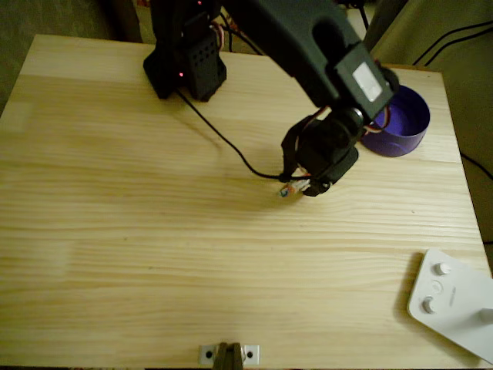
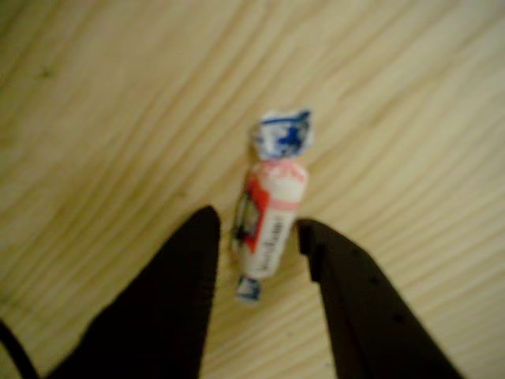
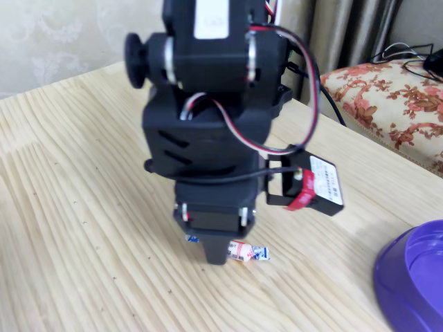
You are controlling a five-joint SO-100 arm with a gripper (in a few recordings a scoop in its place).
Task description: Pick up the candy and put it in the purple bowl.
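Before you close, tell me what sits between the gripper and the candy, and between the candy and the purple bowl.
Nothing visible. The candy lies between the open fingers of the gripper. Bare table runs from there to the purple bowl; the white device lies off that line.

The light is warm and rather dim in all views. The wrist view is soft and blurred: the candy (image 2: 272, 209) and the wood grain lack sharpness. In the overhead view, a faint shadow lies under the arm (image 1: 308, 46).
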